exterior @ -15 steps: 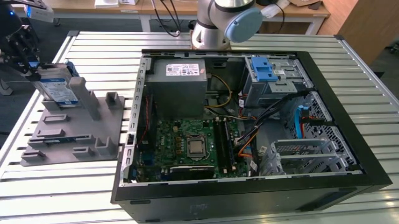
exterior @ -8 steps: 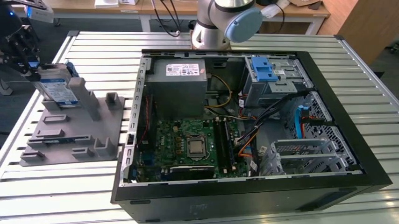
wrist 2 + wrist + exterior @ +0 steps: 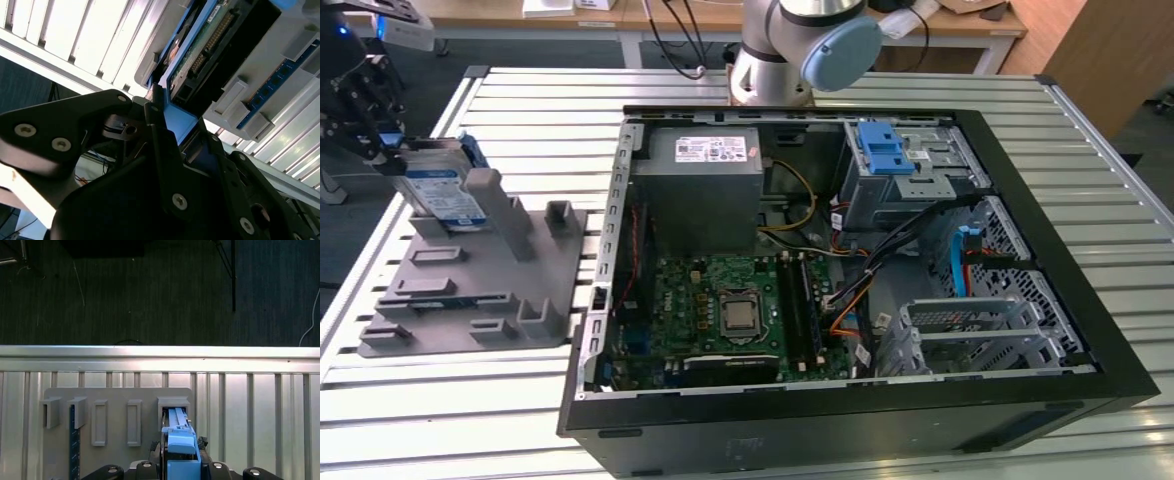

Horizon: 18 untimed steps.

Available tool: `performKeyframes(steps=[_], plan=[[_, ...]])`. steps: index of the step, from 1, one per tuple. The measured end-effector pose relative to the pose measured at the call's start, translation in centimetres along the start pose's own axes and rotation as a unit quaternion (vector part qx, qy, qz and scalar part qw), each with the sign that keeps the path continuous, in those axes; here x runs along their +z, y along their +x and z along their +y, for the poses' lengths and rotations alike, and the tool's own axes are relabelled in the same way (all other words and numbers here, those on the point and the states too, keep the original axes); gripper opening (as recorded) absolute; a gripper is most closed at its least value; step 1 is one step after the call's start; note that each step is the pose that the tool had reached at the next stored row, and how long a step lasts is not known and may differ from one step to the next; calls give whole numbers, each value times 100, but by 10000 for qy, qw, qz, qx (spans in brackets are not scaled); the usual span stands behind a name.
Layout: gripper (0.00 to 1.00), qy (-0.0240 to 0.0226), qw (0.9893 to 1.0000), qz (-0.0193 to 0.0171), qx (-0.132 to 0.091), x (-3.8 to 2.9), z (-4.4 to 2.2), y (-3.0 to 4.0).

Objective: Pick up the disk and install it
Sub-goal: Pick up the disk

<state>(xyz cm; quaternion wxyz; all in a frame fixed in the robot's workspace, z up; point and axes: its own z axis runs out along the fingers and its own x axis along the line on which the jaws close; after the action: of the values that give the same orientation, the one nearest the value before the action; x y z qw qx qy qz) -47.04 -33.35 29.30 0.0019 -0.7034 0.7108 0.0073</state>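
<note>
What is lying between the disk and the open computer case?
In the exterior view, between the disk and the case stand the upright posts of the grey holder plate, then a narrow strip of slatted table.

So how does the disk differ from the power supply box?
The disk is smaller, blue-edged, standing on edge in the fixture plate; the power supply box is bigger, boxier, inside the case. The claw grips the disk, not the box. Both are grey, labelled.
</note>
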Motion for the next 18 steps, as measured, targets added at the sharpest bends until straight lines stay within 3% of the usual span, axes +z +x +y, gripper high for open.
performKeyframes(steps=[9,10,18], plan=[[38,0,10000,0,0,0,0,3],[44,0,10000,0,0,0,0,3],[44,2,10000,0,0,0,12,4]])
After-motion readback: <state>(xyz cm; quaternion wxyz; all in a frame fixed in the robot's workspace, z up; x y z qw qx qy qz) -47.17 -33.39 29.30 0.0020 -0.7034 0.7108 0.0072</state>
